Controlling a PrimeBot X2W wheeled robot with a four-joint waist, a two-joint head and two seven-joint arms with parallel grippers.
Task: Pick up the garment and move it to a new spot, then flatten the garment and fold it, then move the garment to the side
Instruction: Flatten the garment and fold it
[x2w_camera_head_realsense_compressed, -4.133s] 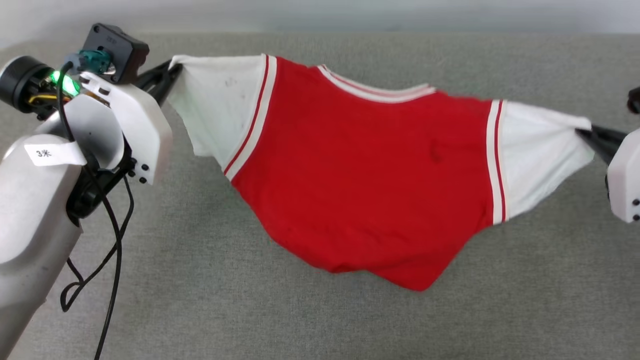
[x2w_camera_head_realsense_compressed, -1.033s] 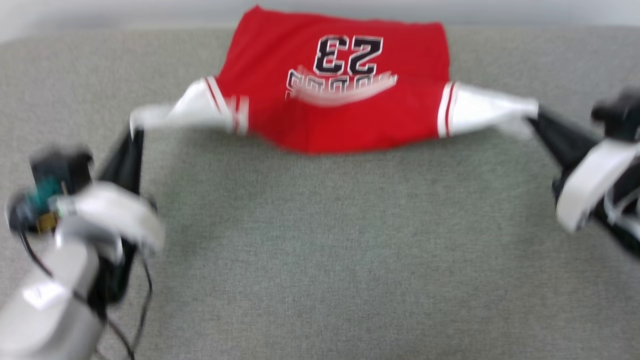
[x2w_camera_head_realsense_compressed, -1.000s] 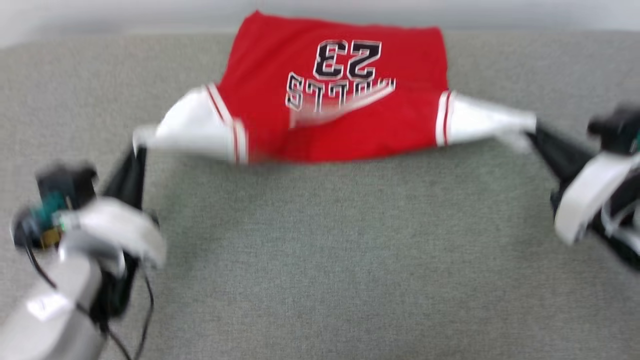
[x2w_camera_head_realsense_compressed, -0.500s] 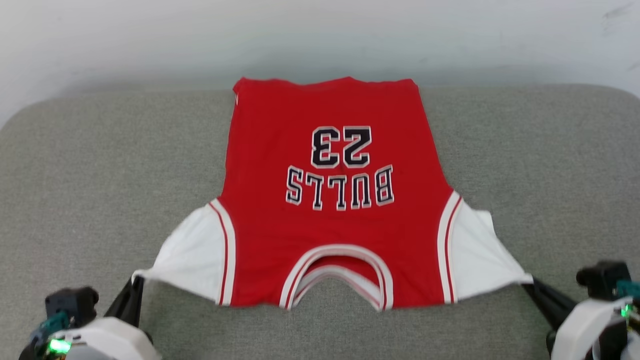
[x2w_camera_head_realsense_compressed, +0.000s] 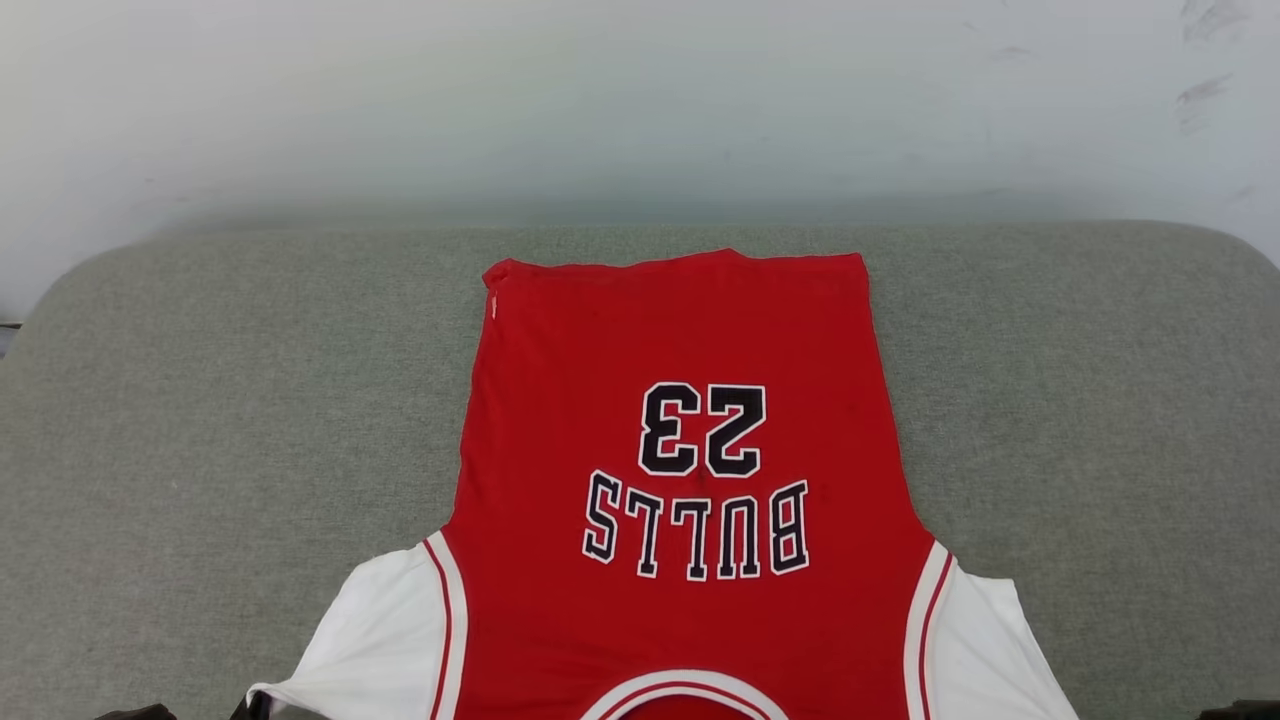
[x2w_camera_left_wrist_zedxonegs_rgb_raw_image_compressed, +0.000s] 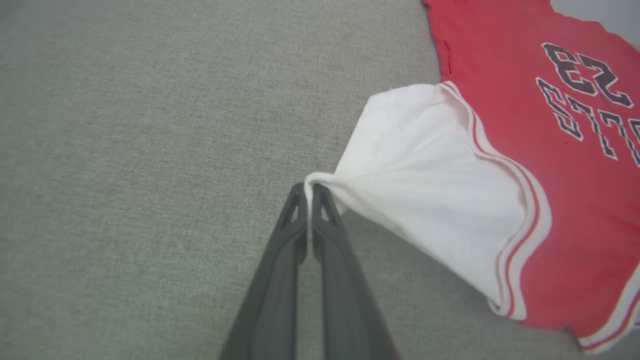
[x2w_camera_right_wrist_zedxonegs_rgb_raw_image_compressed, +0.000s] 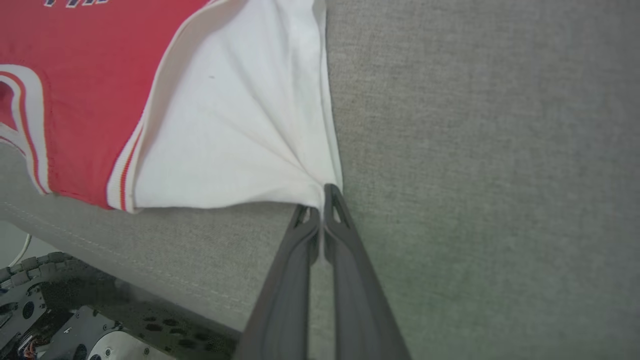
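The garment (x2w_camera_head_realsense_compressed: 680, 400), a red jersey with white short sleeves and black-and-white "BULLS 23" lettering, lies spread flat on the grey cushion, hem at the far side, collar toward me. My left gripper (x2w_camera_left_wrist_zedxonegs_rgb_raw_image_compressed: 309, 192) is shut on the tip of one white sleeve (x2w_camera_left_wrist_zedxonegs_rgb_raw_image_compressed: 425, 175). My right gripper (x2w_camera_right_wrist_zedxonegs_rgb_raw_image_compressed: 320, 200) is shut on the tip of the other white sleeve (x2w_camera_right_wrist_zedxonegs_rgb_raw_image_compressed: 240, 125). Both sleeves are pulled taut outward. In the head view the sleeve tips reach the bottom edge.
The grey cushion (x2w_camera_head_realsense_compressed: 200, 400) extends well to both sides of the garment. A pale wall (x2w_camera_head_realsense_compressed: 640, 100) rises behind its far edge. In the right wrist view the cushion's near edge (x2w_camera_right_wrist_zedxonegs_rgb_raw_image_compressed: 100, 250) drops off to my base (x2w_camera_right_wrist_zedxonegs_rgb_raw_image_compressed: 60, 320) below.
The garment has been drawn toward me and laid flat, lettering up. The head camera has tilted up, so the arms have slid below the picture. Both grippers stay shut on the sleeves.
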